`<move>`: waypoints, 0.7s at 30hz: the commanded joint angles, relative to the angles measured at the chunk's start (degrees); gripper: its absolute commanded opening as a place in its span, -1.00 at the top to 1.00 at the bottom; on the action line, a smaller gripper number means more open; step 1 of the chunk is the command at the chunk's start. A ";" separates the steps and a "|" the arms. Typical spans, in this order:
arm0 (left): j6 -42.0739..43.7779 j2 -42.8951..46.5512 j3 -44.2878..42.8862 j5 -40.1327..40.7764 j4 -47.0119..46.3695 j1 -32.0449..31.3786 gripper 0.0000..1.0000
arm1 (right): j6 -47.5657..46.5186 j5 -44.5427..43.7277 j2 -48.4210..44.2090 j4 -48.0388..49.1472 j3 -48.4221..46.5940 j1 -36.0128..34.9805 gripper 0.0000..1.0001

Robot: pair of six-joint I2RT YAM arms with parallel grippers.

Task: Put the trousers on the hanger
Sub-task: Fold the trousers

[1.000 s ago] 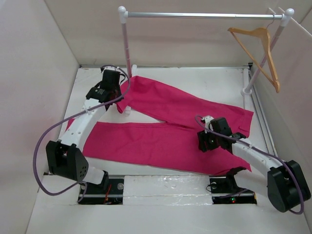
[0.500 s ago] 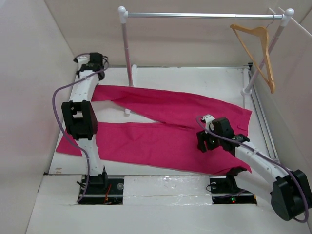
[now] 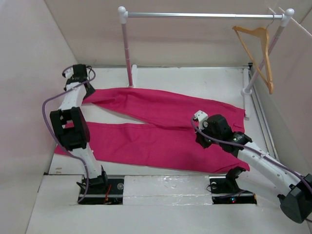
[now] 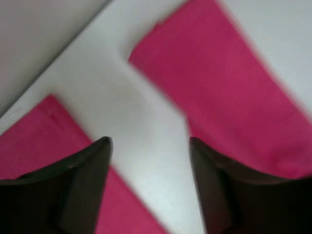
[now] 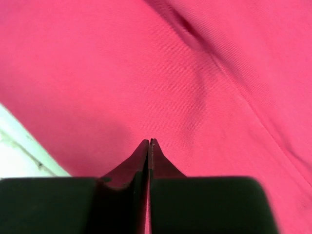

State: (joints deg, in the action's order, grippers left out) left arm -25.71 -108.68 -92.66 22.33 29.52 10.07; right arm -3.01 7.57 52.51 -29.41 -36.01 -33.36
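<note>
1. The left gripper [image 4: 148, 144] hangs at the far left of the table [image 3: 195, 78], over the bare strip between the two leg ends. Its jaws are wide apart and hold nothing.
2. The trousers [image 3: 146, 141] lie flat on the table. The legs fan out to the left and the waist is at the right. No part of them is lifted or draped on anything.
3. The right gripper [image 5: 149, 142] is low over the cloth near the crotch and waist, toward the near edge. Its jaws are pressed together with the tips meeting. No pinch of cloth sits between them, and the fabric under it looks smooth.
4. The hanger [image 3: 248, 31] hangs by its hook at the right end of the rail [image 3: 200, 15]. It is well apart from the trousers and from both grippers.
5. Step in hand, as I judge it: laying out and taking hold of the trousers, an early stage. Nothing has gone over the crossbar yet.
6. Next move, as I judge it:
   - The right gripper needs a sure hold near the waist.
   - The left gripper must drop onto a leg end and close on it.
   - The cloth then has to be raised and carried right, toward the hanger.
   - A thin or missed pinch would let the cloth slip on the lift.
</note>
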 commanded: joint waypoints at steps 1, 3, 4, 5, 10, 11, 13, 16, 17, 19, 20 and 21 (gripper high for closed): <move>-4.16 12.87 12.48 -7.02 -8.85 -0.13 -0.10 | 1.16 -1.34 0.04 1.81 -1.60 -2.05 1.00; -6.35 14.72 18.18 -10.36 -8.69 0.39 0.85 | 0.20 -1.94 0.75 0.59 -2.57 -2.58 1.00; -6.45 14.90 19.96 -11.85 -9.30 0.39 0.90 | -0.16 -2.91 0.75 0.41 -2.92 -3.28 1.00; -6.19 15.34 21.54 -15.17 -10.35 0.39 0.88 | -0.68 -3.44 0.58 0.49 -3.10 -3.29 1.00; -8.73 12.45 28.67 -20.73 -17.46 0.39 0.08 | -0.86 -1.87 0.40 3.12 -1.43 -3.29 0.84; -9.35 11.49 28.94 -24.23 -18.35 0.39 0.05 | -0.95 -1.08 0.66 3.91 -1.08 -3.29 0.84; -11.01 8.24 28.33 -26.53 -20.20 0.39 -0.03 | -0.86 0.42 1.36 4.80 -1.08 -3.29 0.83; -12.69 3.22 25.69 -29.36 -20.29 0.39 -0.04 | -0.69 0.34 2.51 4.45 -2.48 -3.81 0.81; -13.04 1.91 25.52 -29.71 -21.51 0.39 -0.04 | -0.69 0.42 2.94 4.36 -2.75 -3.81 0.81; -14.18 -0.72 23.86 -28.58 -22.57 0.39 0.06 | -0.16 0.77 2.86 3.75 -3.36 -4.43 0.81; -14.19 -0.74 23.84 -28.57 -22.57 0.39 0.06 | -0.16 0.78 2.86 3.74 -3.37 -4.43 0.81; -14.45 -1.52 23.41 -27.96 -21.88 0.39 0.22 | 0.19 0.52 2.51 3.48 -3.54 -4.43 0.82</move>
State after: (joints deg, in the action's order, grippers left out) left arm -38.15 -107.04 -67.83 -4.82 7.88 10.24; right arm -3.20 7.33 55.75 -27.90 -36.23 -37.17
